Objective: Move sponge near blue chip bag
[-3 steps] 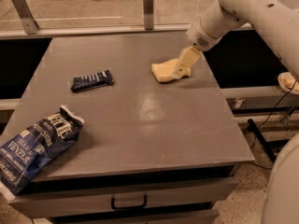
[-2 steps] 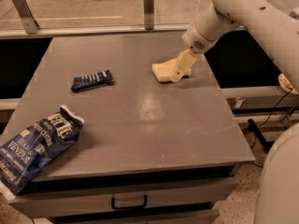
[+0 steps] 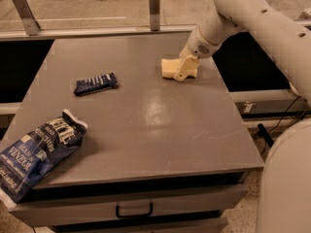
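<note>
The pale yellow sponge [image 3: 169, 68] lies on the grey table [image 3: 146, 115] at the far right. My gripper [image 3: 186, 69] comes down from the right at the sponge's right end and overlaps it. The large dark blue chip bag [image 3: 35, 154] with white lettering lies at the table's near left corner, partly over the edge, far from the sponge.
A small dark blue striped bar wrapper [image 3: 95, 84] lies left of centre, between the sponge and the bag. A rail with metal posts [image 3: 154, 1] runs behind the table. A drawer handle [image 3: 133, 210] is below the front edge. My white arm [image 3: 272, 38] fills the right side.
My gripper has moved down and left onto the sponge's right end. The sponge has shifted slightly toward the back. The bag and the wrapper have not moved.
</note>
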Action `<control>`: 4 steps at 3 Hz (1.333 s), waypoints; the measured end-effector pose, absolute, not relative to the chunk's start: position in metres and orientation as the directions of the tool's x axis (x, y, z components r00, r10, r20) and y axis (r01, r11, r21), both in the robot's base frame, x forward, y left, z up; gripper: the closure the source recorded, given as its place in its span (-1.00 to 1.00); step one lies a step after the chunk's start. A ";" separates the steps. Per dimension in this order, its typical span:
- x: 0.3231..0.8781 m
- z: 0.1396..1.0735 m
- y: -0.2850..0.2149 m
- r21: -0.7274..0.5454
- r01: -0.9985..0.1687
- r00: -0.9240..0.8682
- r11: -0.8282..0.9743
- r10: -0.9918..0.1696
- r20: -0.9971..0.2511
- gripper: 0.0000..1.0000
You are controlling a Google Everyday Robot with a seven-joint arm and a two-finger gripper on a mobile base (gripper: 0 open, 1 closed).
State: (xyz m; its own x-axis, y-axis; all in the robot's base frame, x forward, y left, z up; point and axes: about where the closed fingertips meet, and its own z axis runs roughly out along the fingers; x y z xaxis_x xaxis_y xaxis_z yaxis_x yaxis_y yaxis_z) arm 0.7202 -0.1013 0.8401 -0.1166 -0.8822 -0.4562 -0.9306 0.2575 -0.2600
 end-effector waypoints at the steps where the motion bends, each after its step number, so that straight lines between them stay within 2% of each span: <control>1: 0.721 0.841 -0.100 -0.257 -0.933 -0.114 0.254 -0.881 -0.458 0.28; 2: 0.721 0.842 -0.100 -0.257 -0.932 -0.114 0.254 -0.881 -0.458 0.76; 3: 0.712 0.869 -0.104 -0.287 -0.913 -0.110 0.289 -0.853 -0.511 1.00; 4: 0.694 0.893 -0.107 -0.312 -0.892 -0.121 0.328 -0.837 -0.533 1.00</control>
State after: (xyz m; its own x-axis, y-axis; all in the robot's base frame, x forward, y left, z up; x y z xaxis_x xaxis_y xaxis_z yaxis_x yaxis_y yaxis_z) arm 0.6944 -0.1073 0.8932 -0.1210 -0.8372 -0.5334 -0.8918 0.3277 -0.3119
